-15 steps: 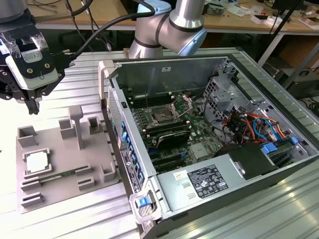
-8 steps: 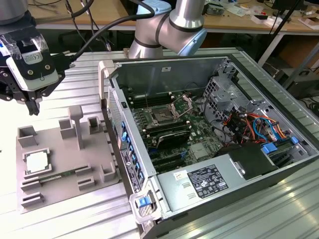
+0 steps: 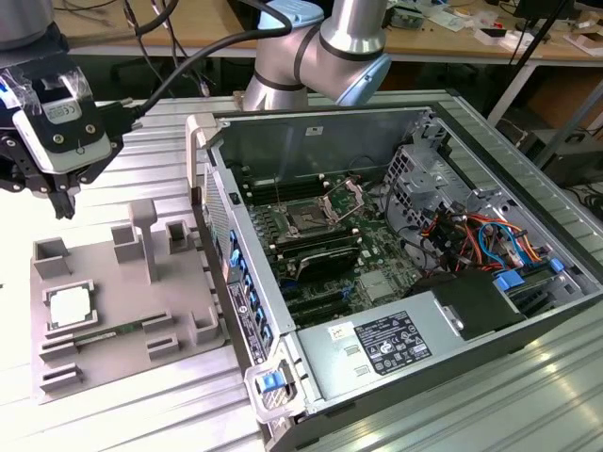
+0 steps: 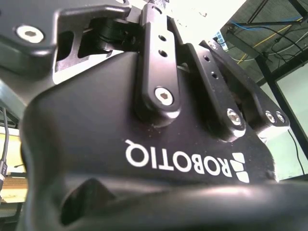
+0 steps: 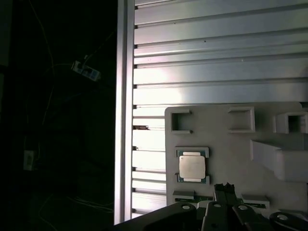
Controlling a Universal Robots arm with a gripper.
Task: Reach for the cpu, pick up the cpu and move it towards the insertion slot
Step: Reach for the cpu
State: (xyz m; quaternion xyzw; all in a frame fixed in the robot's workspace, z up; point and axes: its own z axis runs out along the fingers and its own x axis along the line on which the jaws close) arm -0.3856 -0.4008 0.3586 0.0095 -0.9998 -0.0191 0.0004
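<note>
**Work surface.** The table is built of ribbed aluminium slats, pale and reflective. Two items rest on it. At the exterior view's left lies a grey plastic tray with raised blocks and rectangular recesses. At the exterior view's right lies an open computer case, exposing the main board, a power supply and a bundle of coloured wires.

**Chip**. Silvery and square, it lies flat in a recess of the tray, on the side away from the case. A narrow green board lies in the tray just beside it.

**Socket**. This dark square sits on the main board inside the case, with its shiny metal bracket standing open. It is well apart from the chip.

**Gripper**. Black, it hangs in the air at the exterior view's left, higher than the chip and clear of it. In the first wrist view the fingertips are pressed together with nothing between them, and the chip lies near them, untouched.

**Room.** Wooden benches strewn with cables stand behind the table. The silver arm rises behind the case. In the first wrist view, the floor past the table edge is dark, with loose cables on it. In the second wrist view, dark metal frame legs show beyond the black housing of the gripper.
</note>
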